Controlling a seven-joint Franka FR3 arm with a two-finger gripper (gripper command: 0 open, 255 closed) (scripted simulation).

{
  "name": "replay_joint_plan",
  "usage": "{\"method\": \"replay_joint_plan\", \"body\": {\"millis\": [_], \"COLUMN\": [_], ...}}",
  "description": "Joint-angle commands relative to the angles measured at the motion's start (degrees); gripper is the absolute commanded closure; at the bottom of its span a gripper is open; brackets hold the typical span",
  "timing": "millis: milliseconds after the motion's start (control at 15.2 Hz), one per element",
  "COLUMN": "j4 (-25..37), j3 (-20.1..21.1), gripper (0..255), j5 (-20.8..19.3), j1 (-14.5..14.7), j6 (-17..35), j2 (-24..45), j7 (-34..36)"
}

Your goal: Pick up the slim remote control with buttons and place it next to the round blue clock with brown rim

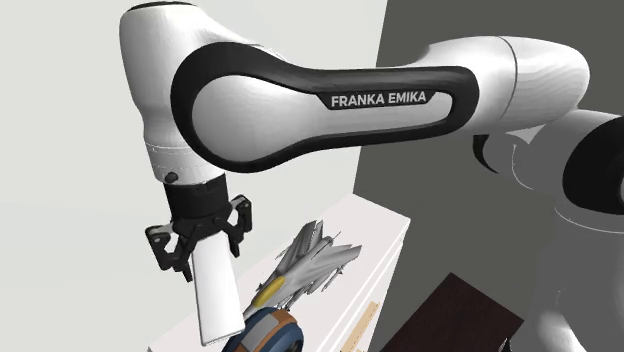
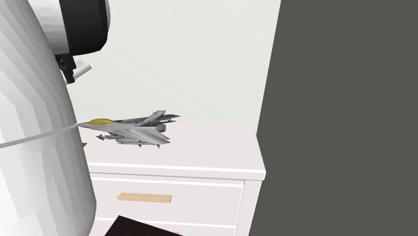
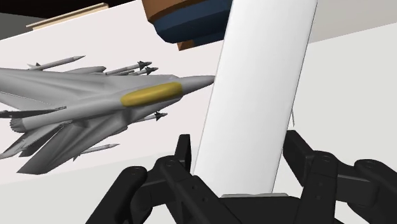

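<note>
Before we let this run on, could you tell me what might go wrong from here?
The pincer grips the white remote by one end, so the long part hanging below could swing or slip. The model jet has its nose close beside the blue clock, which leaves a tight spot. Lowering the remote there could knock either one.
</note>
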Motion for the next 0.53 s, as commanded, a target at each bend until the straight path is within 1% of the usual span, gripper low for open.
{"method": "replay_joint_plan", "body": {"millis": [0, 462], "j4": [-1.60, -7.50], "j3": [0.07, 0.02], "gripper": [255, 255], "j5": [-0.06, -0.07], "j1": [-0.07, -0.73], "j6": [4.51, 10.07], "j2": [0.25, -0.05], "j7": [0.08, 0.23]}}
